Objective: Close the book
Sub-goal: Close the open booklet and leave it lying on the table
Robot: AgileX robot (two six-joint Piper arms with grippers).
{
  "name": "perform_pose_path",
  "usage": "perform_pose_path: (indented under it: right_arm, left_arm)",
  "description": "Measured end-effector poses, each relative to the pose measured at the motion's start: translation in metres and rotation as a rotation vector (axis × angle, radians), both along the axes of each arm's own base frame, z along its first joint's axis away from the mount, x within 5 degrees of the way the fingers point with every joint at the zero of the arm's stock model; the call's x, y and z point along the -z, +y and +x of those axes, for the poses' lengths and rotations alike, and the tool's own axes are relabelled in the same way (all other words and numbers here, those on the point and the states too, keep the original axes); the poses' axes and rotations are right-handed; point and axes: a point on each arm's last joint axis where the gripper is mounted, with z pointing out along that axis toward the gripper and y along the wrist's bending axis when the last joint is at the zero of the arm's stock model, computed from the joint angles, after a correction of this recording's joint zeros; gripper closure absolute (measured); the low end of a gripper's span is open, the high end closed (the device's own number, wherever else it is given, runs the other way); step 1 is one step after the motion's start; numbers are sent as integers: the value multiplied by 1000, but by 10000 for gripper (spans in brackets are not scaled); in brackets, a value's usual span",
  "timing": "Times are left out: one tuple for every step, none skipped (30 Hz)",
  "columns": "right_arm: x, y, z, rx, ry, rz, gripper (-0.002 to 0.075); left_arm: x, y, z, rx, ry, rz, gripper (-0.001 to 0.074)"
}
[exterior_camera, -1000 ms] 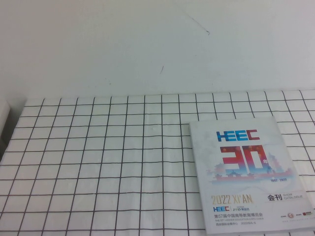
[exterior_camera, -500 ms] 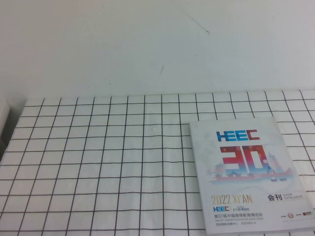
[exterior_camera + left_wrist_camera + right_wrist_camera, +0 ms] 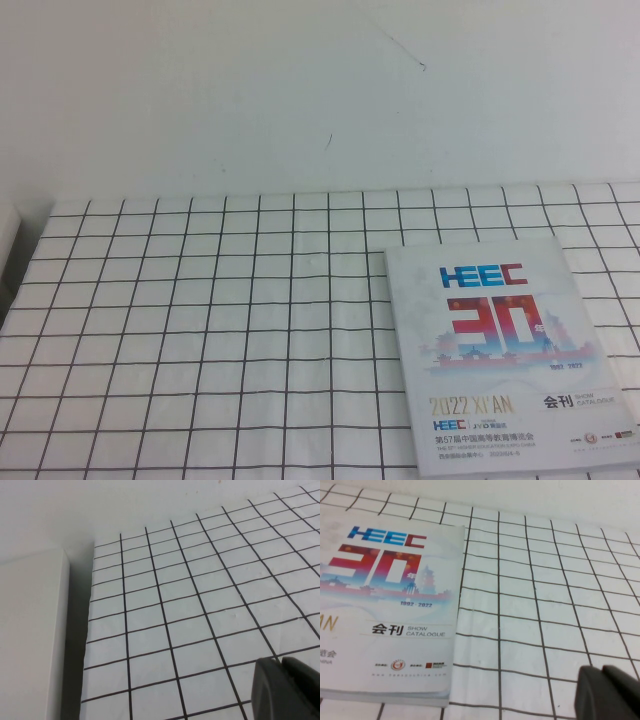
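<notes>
Book (image 3: 500,355): closed, front cover up, flat on the grid cloth (image 3: 220,330) that covers the table (image 3: 35,225). It sits in the table's near right corner area, its near edge at the limit of the high view. The cover reads "HEEC", a large red "30", "1992 - 2022", "2022 XI'AN" and "SHOW CATALOGUE". The long edges run slightly askew to the grid lines.

Cloth: white with black lines, mild wrinkles. Its far edge meets the white wall (image 3: 300,90).

Left end effector (image 3: 282,667): out of the high view; only its 2 dark fingertips show in the left wrist view. They sit together with a thin seam between them and nothing held. It hangs over bare cloth near the table's left edge, where a white box (image 3: 30,630) stands just off the cloth.

Right end effector (image 3: 602,672): out of the high view. Its 2 dark fingertips sit together and hold nothing. It hangs over bare cloth near the book's corner with the small logos, apart from the book.
</notes>
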Motion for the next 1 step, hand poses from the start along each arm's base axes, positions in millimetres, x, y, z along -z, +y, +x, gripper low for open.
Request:
perform_pose_path:
  right_arm:
    - [0, 0, 0, 0, 0, 0, 729]
  left_arm:
    - [0, 0, 0, 0, 0, 0, 737]
